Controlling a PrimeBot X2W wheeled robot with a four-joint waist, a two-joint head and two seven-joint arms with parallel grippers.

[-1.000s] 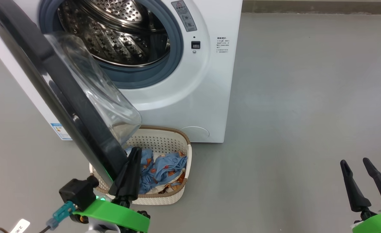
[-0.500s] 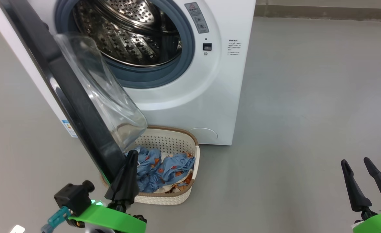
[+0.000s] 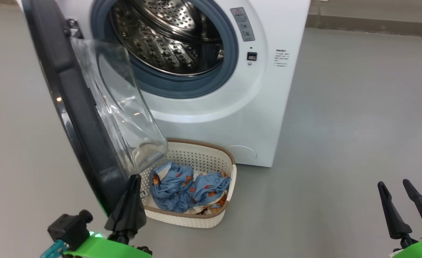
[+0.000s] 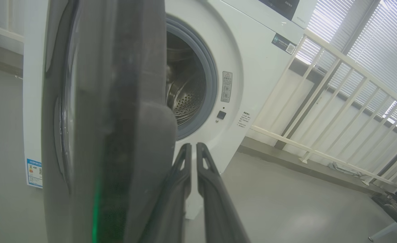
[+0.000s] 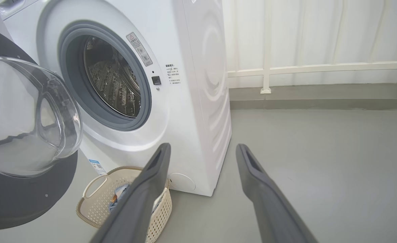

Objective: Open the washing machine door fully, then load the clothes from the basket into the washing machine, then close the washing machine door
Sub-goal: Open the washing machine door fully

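Of the 3 steps, step 1 is judged nearly done. The washing machine door [image 3: 78, 118] is swung well out from the washing machine [image 3: 268, 107], and the steel drum [image 3: 171, 39] is laid bare and looks empty. Whether the door can swing further cannot be told. Loading and closing are left.

The door is hung at the machine's left side and stands upright, seen almost edge-on in the head view. Its flat face runs from the machine's front out toward the robot, and its glass bowl bulges to the robot's right, over the basket [image 3: 196, 220].

The basket is set on the floor [image 3: 340, 125] at the foot of the machine's front, toward the left corner. The clothes [image 3: 185, 188] are heaped in it as a crumpled bundle with no clear long axis.

The left gripper [image 3: 134, 179] is pinched tight with nothing between its 2 fingers. It is placed just beside the door's lower inner edge, pointing up along it; contact cannot be confirmed. The right gripper [image 3: 393, 183] is spread wide and empty, held well above the floor, well apart from the basket.
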